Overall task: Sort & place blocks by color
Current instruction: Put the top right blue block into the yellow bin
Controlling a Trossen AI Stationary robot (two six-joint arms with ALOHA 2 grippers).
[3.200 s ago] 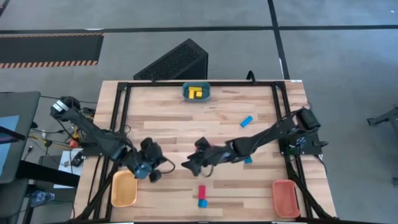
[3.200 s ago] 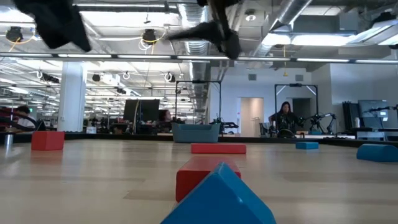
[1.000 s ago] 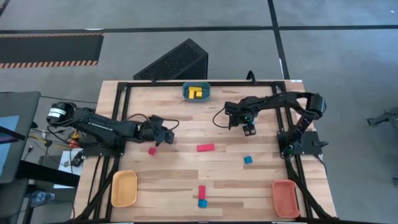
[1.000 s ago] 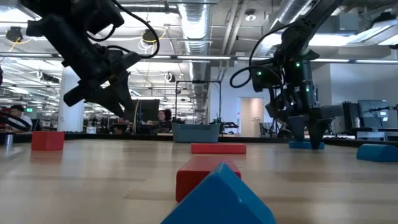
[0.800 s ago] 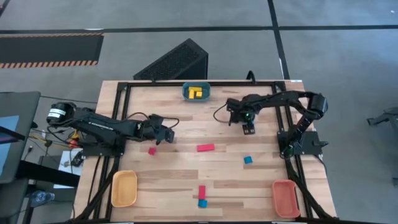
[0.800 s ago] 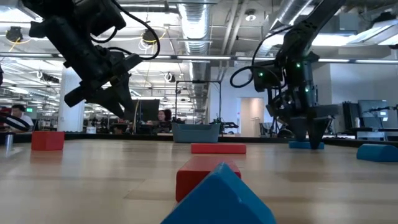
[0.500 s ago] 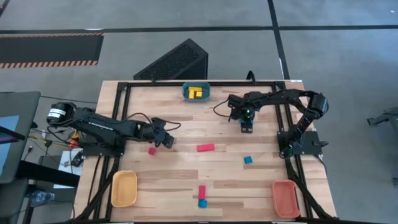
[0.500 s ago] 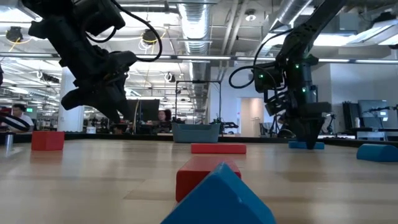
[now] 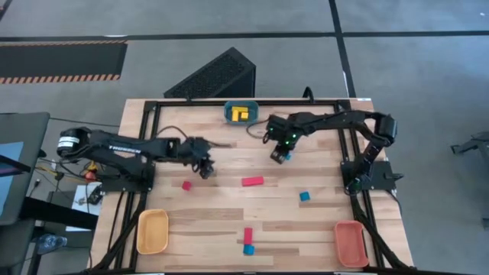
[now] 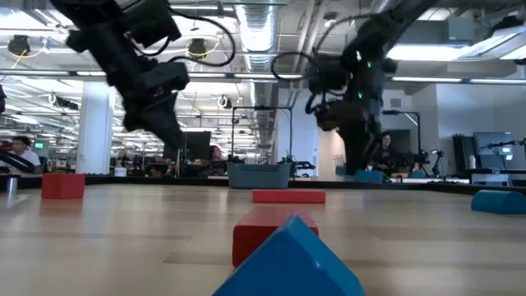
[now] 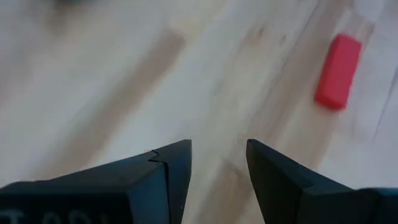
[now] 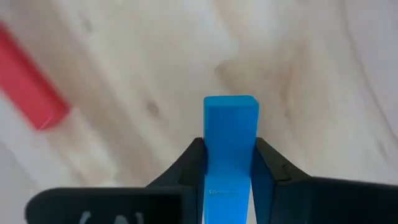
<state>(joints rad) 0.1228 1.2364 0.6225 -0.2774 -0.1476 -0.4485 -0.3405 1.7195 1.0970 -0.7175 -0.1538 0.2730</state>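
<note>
My right gripper (image 9: pixel 279 155) is shut on a blue block (image 12: pixel 231 137) over the middle of the table, a little near of the teal tray (image 9: pixel 254 113), which holds yellow blocks (image 9: pixel 240 114). My left gripper (image 9: pixel 205 169) hovers open with nothing between its fingers (image 11: pixel 217 168), just far of a small red block (image 9: pixel 186 185). A red bar (image 9: pixel 253 181) lies flat at mid-table. A blue cube (image 9: pixel 305 196) lies right of it. A red block (image 9: pixel 247 234) and a blue block (image 9: pixel 248 249) lie together near the front edge. My right gripper pinches the blue block's two opposite sides (image 12: pixel 230 155) between its two fingers, which come from above and point down. The block's free end (image 12: pixel 231 106) sticks out past the fingertips. In the low view the block (image 10: pixel 370 175) is clear of the table.
A yellow tray (image 9: pixel 152 231) stands at the front left corner and an orange-red tray (image 9: pixel 350 243) at the front right. A black frame (image 9: pixel 149 145) runs along the table's left, far and right sides. Bare wood lies between the blocks.
My right gripper has shut on the blue block, lifted it off the table and carried it toward the table's left edge. My left gripper has moved toward the table's far side and opened part way.
</note>
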